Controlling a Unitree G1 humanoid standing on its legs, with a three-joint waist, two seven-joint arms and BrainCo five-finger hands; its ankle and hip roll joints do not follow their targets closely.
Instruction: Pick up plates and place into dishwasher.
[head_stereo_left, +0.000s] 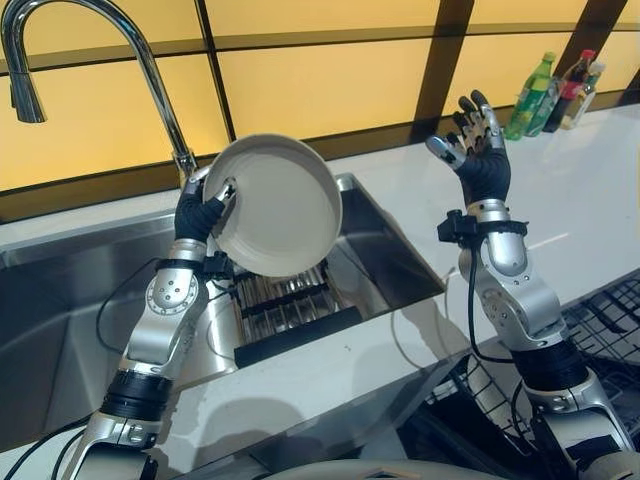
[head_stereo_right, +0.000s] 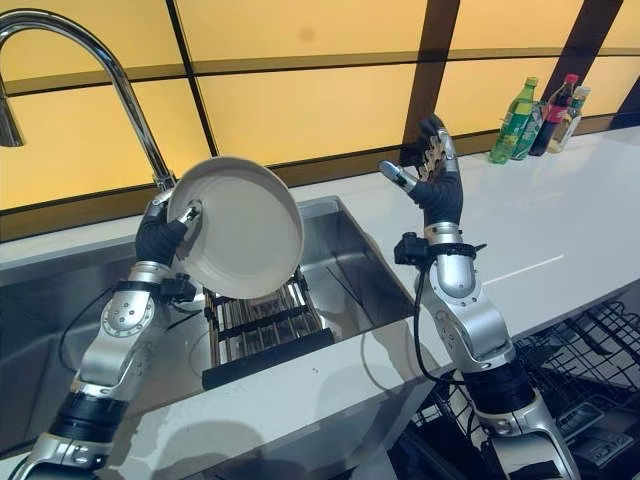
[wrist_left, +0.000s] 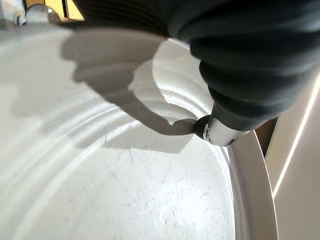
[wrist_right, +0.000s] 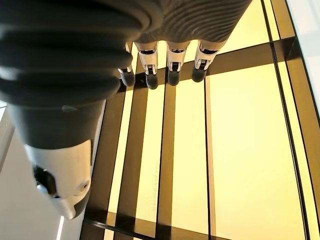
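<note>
My left hand (head_stereo_left: 207, 208) pinching white plate (head_stereo_left: 280, 205) rim, plate tilted above sink (head_stereo_left: 385, 250) rack (head_stereo_left: 285, 310). My right hand (head_stereo_left: 475, 140) raised over counter (head_stereo_left: 560, 200), fingers spread, empty.

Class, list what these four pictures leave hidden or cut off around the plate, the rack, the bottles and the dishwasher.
- Plate: its back, and the left robot hand fingers behind it, are hidden by the plate itself in both eye views.
- Sink rack: its upper part is hidden by the plate.
- Bottles: labels too small to make out.
- Dishwasher rack: cut off by the right edge and the right arm.
- Right robot hand: raised, open, empty.
</note>
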